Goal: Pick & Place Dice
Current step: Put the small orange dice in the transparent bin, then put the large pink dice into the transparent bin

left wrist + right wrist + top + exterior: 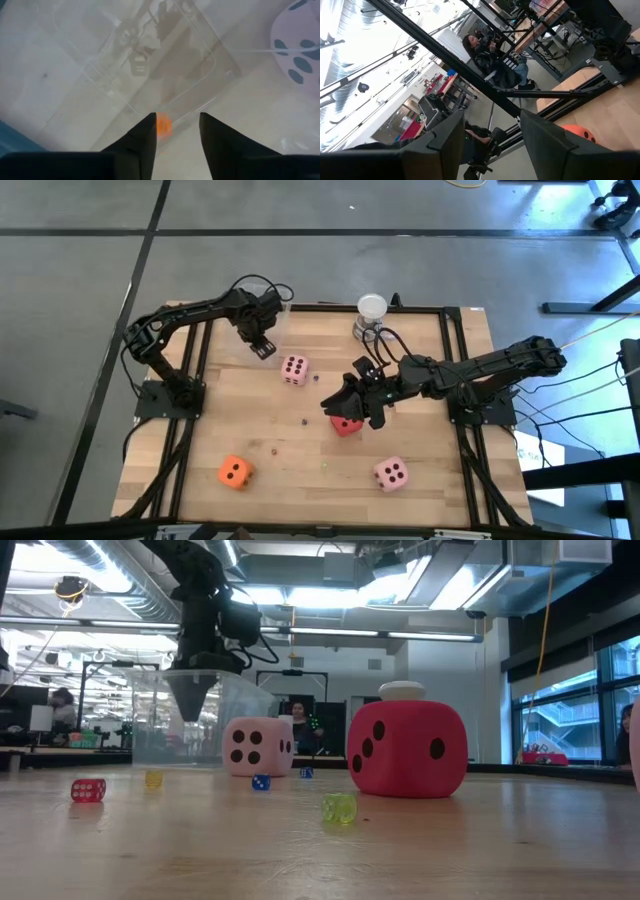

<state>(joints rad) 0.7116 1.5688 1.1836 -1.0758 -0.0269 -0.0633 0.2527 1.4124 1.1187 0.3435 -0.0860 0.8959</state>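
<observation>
A small orange die (163, 125) is seen inside the clear plastic container (150, 65), upper left, under the open left gripper (176, 131); the right gripper (492, 131) is likewise parted.

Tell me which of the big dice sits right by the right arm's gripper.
The red die. In the high view the right gripper is directly over it, while the orange die and both pink dice lie apart.

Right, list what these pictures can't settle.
- High view: the red die is partly covered by the right gripper; contact can't be told.
- High view: the tiny dice are too small to read.
- Left wrist view: the pink die is cut off by the edge.
</observation>
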